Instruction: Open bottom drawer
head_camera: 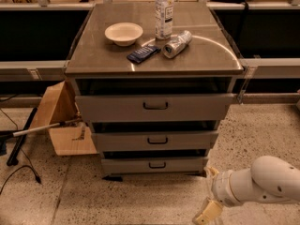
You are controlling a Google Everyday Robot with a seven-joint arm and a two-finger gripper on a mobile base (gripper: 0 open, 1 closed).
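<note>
My gripper [203, 194] sits low, right of the cabinet [154, 73], fingers spread, empty. The bottom drawer [124, 166], lowest of three, looks rigid, smooth-sliding metal; I'd hook its small black handle [157, 165].

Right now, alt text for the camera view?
Gripper hangs low at bottom right, right of the bottom drawer, apart from its handle. The grey three-drawer cabinet carries a bowl, bottle, can and dark packet.

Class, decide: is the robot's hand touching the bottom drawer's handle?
Apart. The camera view shows the hand low at the right, with bare floor between it and the handle of the bottom drawer.
</note>
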